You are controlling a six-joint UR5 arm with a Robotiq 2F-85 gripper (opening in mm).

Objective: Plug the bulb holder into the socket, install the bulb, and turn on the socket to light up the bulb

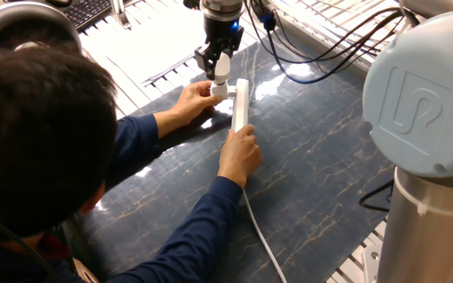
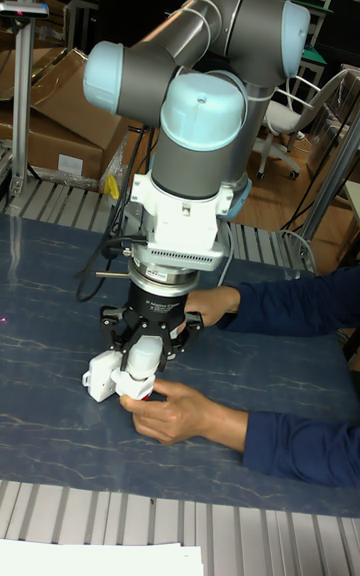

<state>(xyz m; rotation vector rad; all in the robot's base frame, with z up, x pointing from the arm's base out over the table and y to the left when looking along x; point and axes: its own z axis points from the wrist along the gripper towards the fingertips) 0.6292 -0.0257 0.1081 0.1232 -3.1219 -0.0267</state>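
Note:
The socket (image 1: 241, 104) is a long white strip lying on the dark mat, and its end also shows in the tall fixed view (image 2: 100, 374). The bulb holder (image 1: 219, 90) sits against the strip's left side, with a person's hand (image 1: 193, 100) steadying it. My gripper (image 1: 221, 69) hangs straight above the holder, shut on the white bulb (image 1: 222, 67), whose lower end meets the holder. In the tall fixed view my gripper (image 2: 142, 361) grips the bulb (image 2: 144, 351) just above the person's hand (image 2: 180, 411).
The person's other hand (image 1: 240, 153) presses on the strip's near end, and both blue-sleeved arms cross the mat. The strip's white cord (image 1: 262, 240) runs toward the front edge. Black cables (image 1: 321, 47) hang behind. The arm's grey-blue joint (image 1: 423, 102) fills the right side.

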